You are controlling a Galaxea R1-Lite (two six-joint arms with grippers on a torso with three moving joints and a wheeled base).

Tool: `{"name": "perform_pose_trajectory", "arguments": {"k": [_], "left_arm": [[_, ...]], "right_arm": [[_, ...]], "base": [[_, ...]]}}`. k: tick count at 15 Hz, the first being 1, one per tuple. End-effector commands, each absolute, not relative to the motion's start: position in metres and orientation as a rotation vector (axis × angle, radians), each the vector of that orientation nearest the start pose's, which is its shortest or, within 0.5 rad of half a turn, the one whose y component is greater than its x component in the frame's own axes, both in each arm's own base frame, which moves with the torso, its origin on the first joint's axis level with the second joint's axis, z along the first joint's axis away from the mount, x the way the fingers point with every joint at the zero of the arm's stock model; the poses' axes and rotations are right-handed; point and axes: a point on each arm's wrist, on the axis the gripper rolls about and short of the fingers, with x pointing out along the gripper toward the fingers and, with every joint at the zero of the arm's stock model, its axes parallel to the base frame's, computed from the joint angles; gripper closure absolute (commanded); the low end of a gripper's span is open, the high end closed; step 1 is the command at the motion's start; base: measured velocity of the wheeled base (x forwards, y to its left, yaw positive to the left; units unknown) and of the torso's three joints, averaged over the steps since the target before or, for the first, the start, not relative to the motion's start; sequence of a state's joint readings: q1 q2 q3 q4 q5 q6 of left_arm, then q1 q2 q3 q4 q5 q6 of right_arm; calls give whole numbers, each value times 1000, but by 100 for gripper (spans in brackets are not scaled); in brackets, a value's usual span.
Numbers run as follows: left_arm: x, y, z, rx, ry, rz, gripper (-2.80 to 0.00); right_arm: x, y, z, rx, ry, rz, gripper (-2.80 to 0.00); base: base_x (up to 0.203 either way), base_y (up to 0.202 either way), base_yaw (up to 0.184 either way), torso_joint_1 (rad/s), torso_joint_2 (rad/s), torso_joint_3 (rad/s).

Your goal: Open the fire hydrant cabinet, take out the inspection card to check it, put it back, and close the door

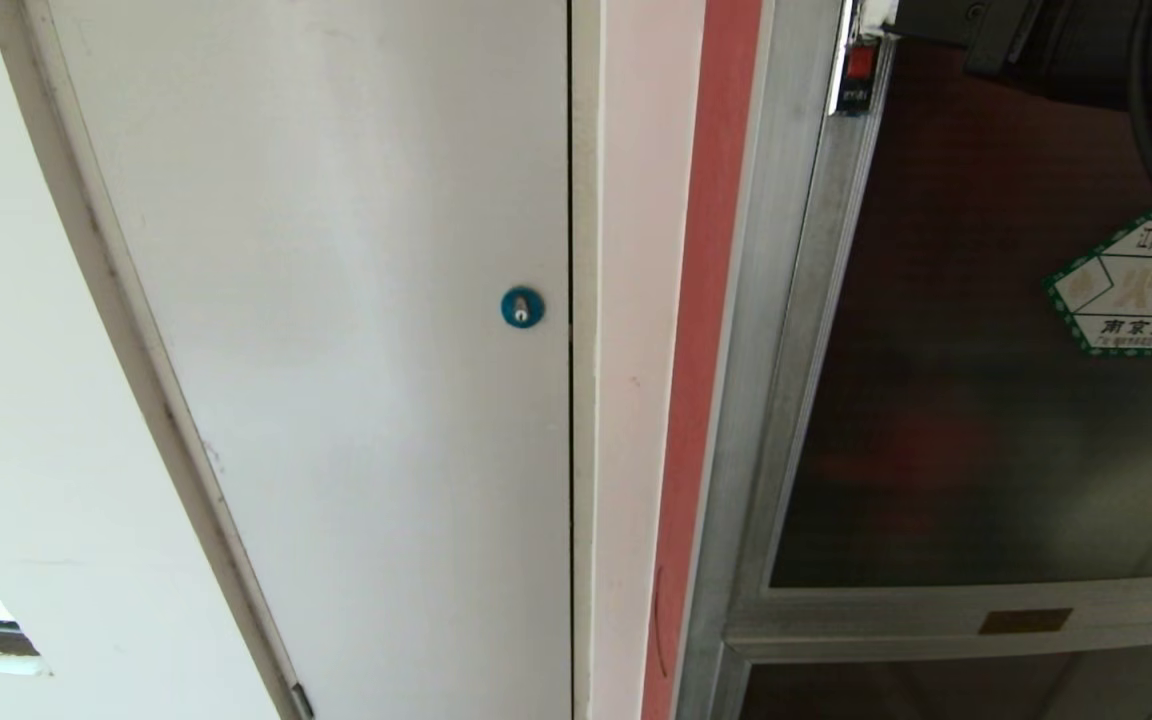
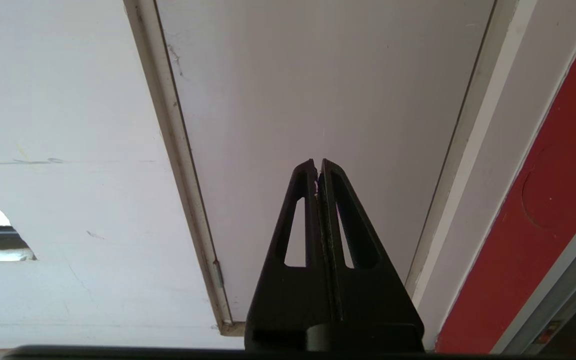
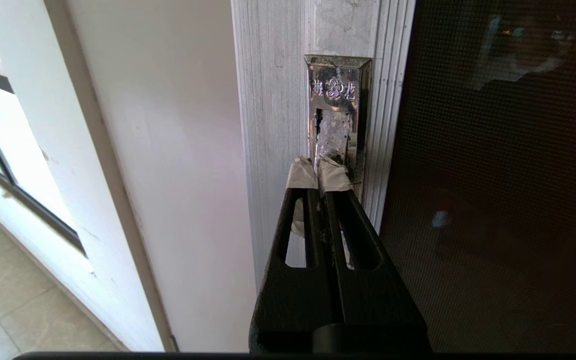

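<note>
Reaching with the right gripper (image 3: 318, 172) toward the latch plate (image 3: 338, 115) on the frame of the door (image 3: 498, 200), fingers pressed together and holding nothing.

Seen from the right wrist: taped fingertips (image 3: 302, 174) closed on each other, resting at or just short of the middle of the shiny recessed latch plate; contact not certain. Plate long and narrow, long axis upright along the silver frame, lying straight ahead of the tips. Dark tinted glass of the door just beside the plate, door shut against the fire hydrant cabinet (image 1: 786, 300). Green-bordered sticker (image 1: 1136, 290) on the glass at the head view's right edge. Inspection card hidden, presumably behind the glass. Right arm clearly the nearer. Left gripper (image 2: 318, 165) likewise closed and empty, parked facing the plain white panel (image 1: 336, 300) with its blue lock (image 1: 522, 307), well apart from the door.
</note>
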State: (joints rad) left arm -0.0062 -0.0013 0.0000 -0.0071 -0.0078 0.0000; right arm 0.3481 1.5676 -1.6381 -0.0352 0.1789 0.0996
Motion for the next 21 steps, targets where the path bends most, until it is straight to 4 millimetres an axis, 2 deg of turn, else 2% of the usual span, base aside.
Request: {"name": "perform_pose_trajectory", "arguments": {"k": [1, 8, 13, 21], "left_arm": [[-23, 0, 76, 0, -8, -14, 0], [-23, 0, 76, 0, -8, -14, 0], [-23, 0, 76, 0, -8, -14, 0], [-23, 0, 76, 0, -8, -14, 0]], "right_arm": [[255, 97, 394, 105, -65, 531, 0], [258, 98, 387, 106, -38, 530, 0], [254, 97, 392, 106, -56, 531, 0], [215, 85, 416, 114, -150, 553, 0]], "base": [[0, 0, 0, 0, 0, 0], [0, 0, 0, 0, 0, 0], [0, 0, 0, 0, 0, 0], [0, 0, 0, 0, 0, 0]]}}
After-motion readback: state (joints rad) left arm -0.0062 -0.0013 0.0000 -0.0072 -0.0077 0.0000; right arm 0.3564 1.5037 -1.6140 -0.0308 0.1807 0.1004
